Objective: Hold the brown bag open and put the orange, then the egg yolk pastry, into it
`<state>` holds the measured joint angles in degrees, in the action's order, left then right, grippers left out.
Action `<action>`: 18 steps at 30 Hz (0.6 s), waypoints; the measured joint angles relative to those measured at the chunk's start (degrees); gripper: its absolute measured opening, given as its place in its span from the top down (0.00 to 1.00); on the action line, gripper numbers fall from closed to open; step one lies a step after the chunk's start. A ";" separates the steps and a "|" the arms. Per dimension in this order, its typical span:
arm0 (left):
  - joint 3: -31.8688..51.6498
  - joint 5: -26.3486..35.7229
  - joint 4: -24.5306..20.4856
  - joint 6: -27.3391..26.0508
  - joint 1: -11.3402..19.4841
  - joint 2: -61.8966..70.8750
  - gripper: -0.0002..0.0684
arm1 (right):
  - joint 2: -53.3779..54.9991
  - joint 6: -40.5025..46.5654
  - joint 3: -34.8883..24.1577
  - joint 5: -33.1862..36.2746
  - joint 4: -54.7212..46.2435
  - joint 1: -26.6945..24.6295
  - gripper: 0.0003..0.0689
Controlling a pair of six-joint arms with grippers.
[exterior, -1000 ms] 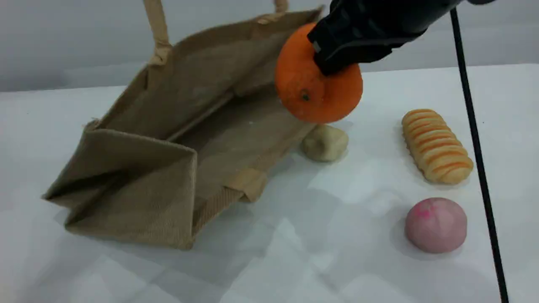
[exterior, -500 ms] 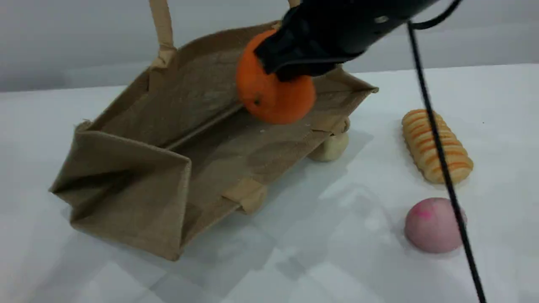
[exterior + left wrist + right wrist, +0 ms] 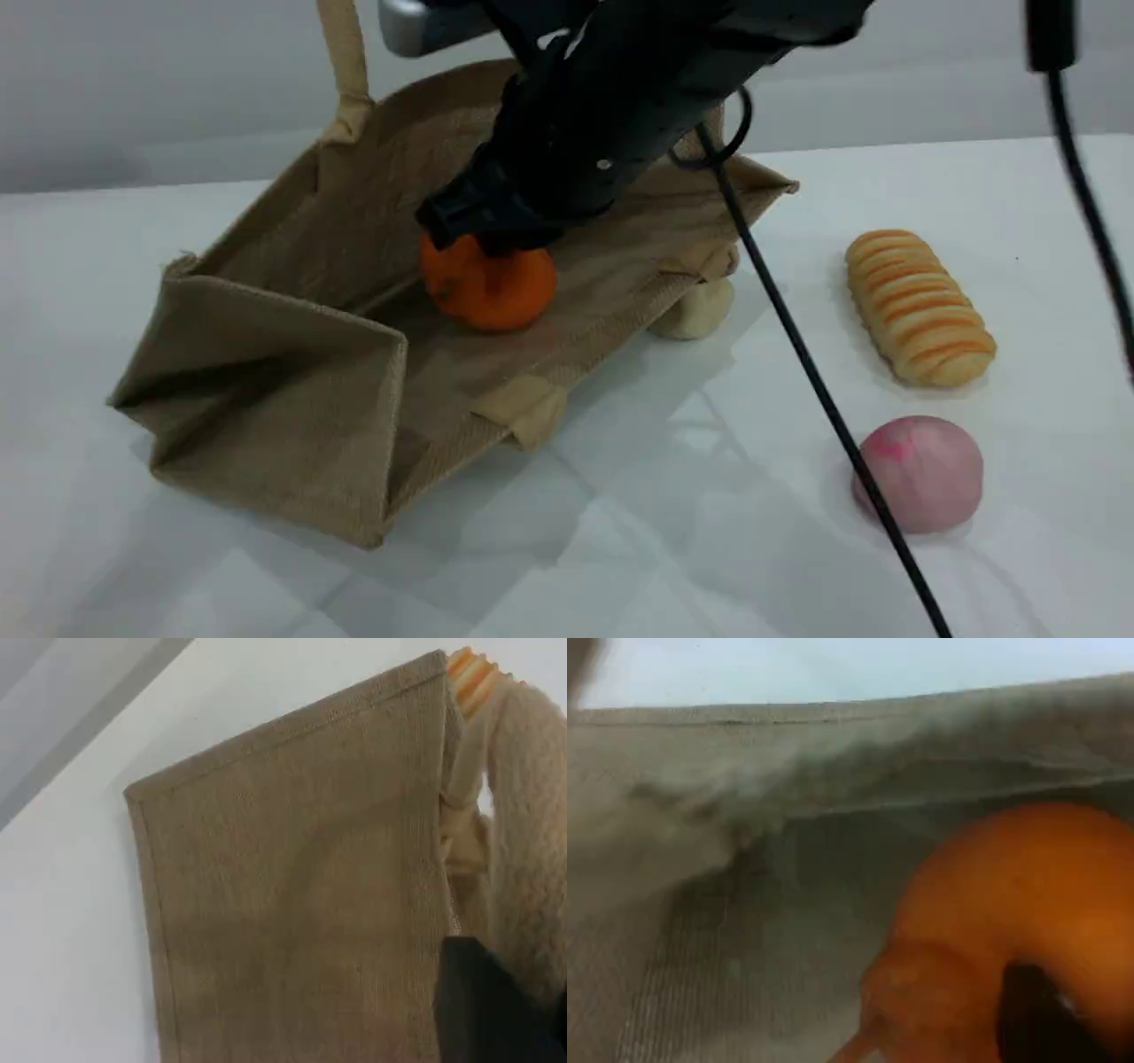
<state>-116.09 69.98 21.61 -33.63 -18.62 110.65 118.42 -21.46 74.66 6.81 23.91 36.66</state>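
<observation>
Grip first: the right gripper (image 3: 485,237) is clamped on the top of the orange (image 3: 492,288). In the right wrist view the peel bulges around the dark fingertip, so we read the fruit as soft and squashy rather than firm. We judge it light and unlikely to suffer from a short drop. A hold across its widest part with moderate pressure suits it best, since a hard pinch only dents it.

The orange sits low inside the brown bag (image 3: 283,354), touching or just above the lower side panel; we cannot tell which. The bag lies on its side on the table (image 3: 177,576) with its mouth toward the right, and its woven cloth looks floppy enough to sag unless lifted. The left gripper (image 3: 483,1010) is closed on the upper handle (image 3: 523,815), holding the mouth open.

The egg yolk pastry (image 3: 695,310) lies on the table, tucked just under the bag's mouth edge. It looks crumbly, so we would take it gently from the sides.
</observation>
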 joint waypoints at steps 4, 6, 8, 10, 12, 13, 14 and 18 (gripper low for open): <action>0.00 0.00 -0.10 0.00 0.00 0.00 0.88 | -0.21 0.00 0.14 0.00 0.22 0.00 0.64; 0.00 0.06 -0.05 0.05 0.00 0.00 0.88 | -0.28 0.30 0.14 0.61 0.43 0.00 0.48; 0.00 0.06 -0.11 0.05 0.00 0.00 0.88 | -0.42 0.40 0.14 1.76 0.43 -0.05 0.31; 0.00 0.06 -0.25 0.05 0.00 0.00 0.88 | -0.69 0.40 0.14 3.13 0.43 -0.05 0.17; 0.00 0.06 -0.61 0.05 0.07 0.00 0.88 | -1.27 0.40 0.14 4.41 0.23 -0.10 0.11; 0.00 0.06 -0.61 0.05 0.12 0.00 0.88 | -1.74 0.40 0.14 4.90 -0.07 -0.10 0.10; 0.00 0.06 -0.74 0.17 0.14 0.00 0.88 | -2.24 0.40 0.14 5.40 -0.20 -0.10 0.10; -0.71 0.01 -3.02 1.41 0.19 0.00 0.88 | -4.97 0.40 0.09 7.28 -1.37 -0.67 0.15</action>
<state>-116.80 69.99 18.58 -32.21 -18.43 110.65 113.45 -21.06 74.75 14.09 22.55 35.99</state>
